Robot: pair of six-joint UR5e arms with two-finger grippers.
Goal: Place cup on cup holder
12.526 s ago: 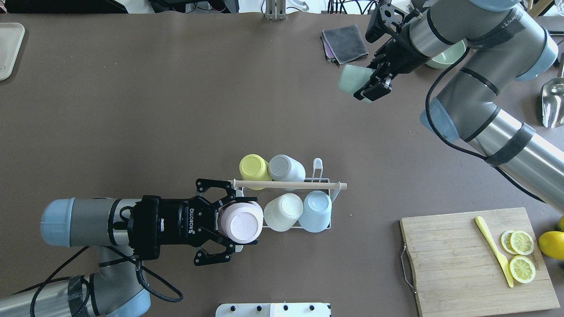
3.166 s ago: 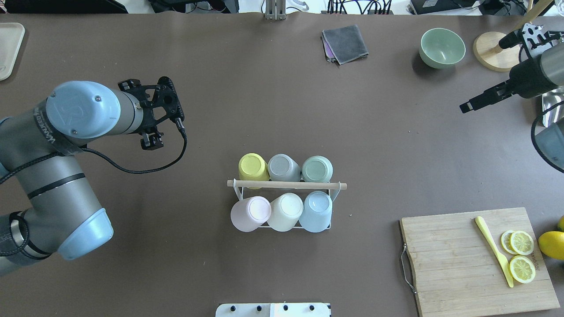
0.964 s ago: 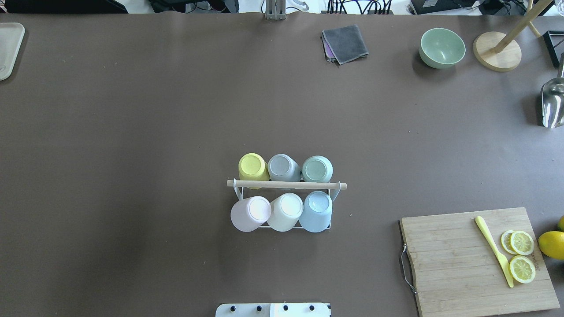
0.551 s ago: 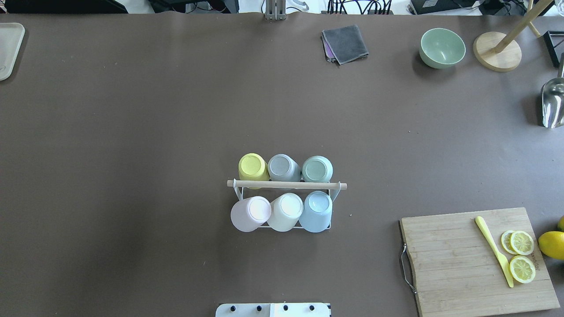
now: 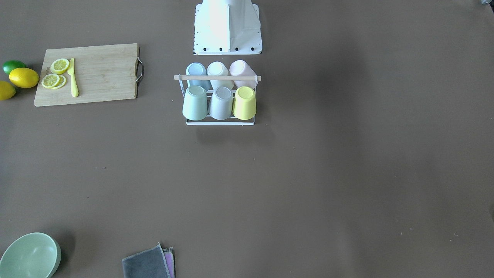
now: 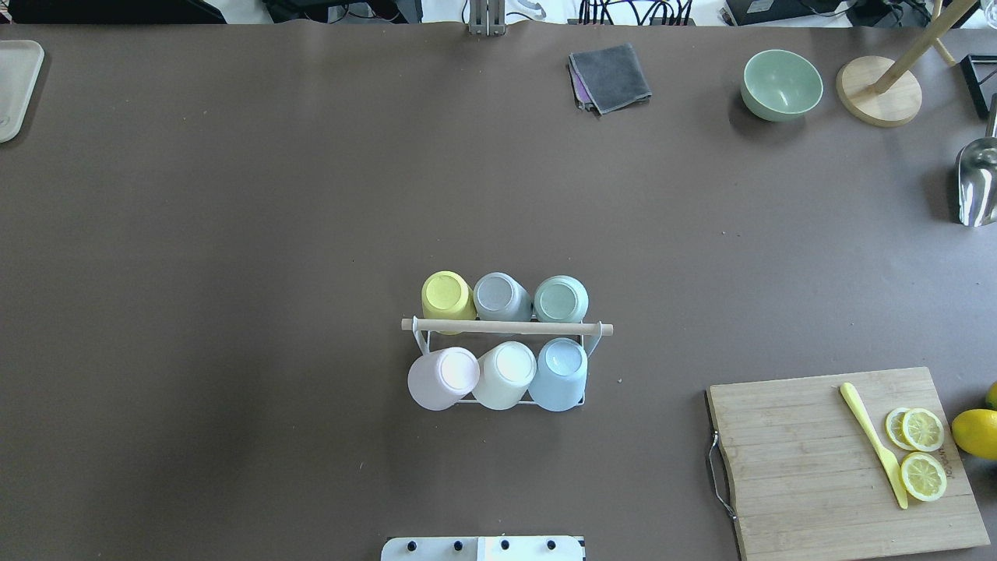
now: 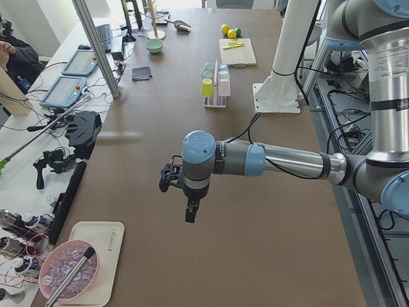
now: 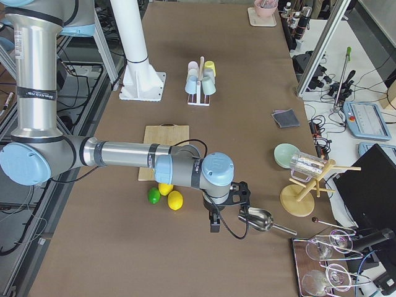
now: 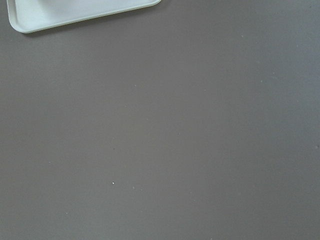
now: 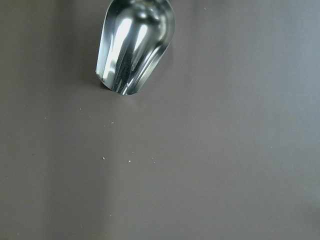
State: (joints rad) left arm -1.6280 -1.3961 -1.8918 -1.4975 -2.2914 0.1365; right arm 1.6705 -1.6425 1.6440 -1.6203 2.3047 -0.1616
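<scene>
The cup holder point(image 6: 506, 328), a white wire rack with a wooden rod on top, stands at the table's middle. It also shows in the front view point(image 5: 217, 77). Several upside-down cups sit on its prongs: yellow point(image 6: 445, 296), grey point(image 6: 498, 296) and green point(image 6: 561, 299) in the far row, and pink point(image 6: 440, 378), cream point(image 6: 506, 374) and blue point(image 6: 559, 374) in the near row. My left gripper point(image 7: 190, 214) hangs over bare table far to the left. My right gripper point(image 8: 215, 224) hangs far to the right by the scoop. Both are open.
A cutting board point(image 6: 818, 460) with lemon slices and a yellow knife lies at the near right. A green bowl point(image 6: 781, 84), a grey cloth point(image 6: 611, 76) and a wooden stand base point(image 6: 878, 92) are at the far side. A metal scoop point(image 10: 135, 45) lies at the right edge and a white tray point(image 9: 75, 12) at the far left.
The pink and green cups went from my grippers onto the rack, and both arms left the overhead view. Over the last second nothing has moved.
</scene>
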